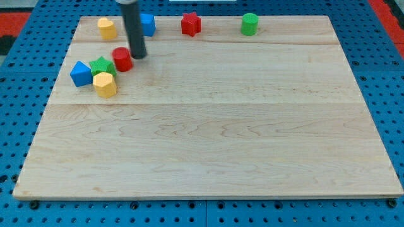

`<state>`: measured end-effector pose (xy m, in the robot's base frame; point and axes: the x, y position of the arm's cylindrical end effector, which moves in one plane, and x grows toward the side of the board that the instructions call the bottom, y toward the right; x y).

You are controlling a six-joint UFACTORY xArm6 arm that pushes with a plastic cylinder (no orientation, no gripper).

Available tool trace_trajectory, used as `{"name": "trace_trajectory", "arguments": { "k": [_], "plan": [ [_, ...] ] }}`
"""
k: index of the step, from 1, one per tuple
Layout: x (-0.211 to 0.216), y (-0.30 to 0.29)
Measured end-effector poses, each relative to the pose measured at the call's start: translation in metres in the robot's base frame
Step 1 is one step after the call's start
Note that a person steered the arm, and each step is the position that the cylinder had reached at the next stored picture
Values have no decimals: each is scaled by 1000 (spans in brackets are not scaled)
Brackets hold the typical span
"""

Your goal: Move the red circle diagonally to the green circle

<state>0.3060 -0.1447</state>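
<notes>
Where my tip (138,55) touches, red circle (122,59), upright

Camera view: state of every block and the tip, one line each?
red circle: upright, beside the green star, tip at its right edge
green circle: upright, alone at the top edge
my tip: down on the board, right of the red circle; contact unclear
green star: flat, crowded between blue and yellow blocks
red star: flat, alone at the top
</notes>
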Motion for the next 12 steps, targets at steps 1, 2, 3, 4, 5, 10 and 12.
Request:
{"name": "trace_trajectory", "arguments": {
  "k": [1,2,3,4,5,10,12],
  "plan": [
    [-21,-17],
    [-53,-8],
    [-39,2],
    [-42,-26],
    [-62,-66],
    [14,-77],
    [15,-79]
  ]
}}
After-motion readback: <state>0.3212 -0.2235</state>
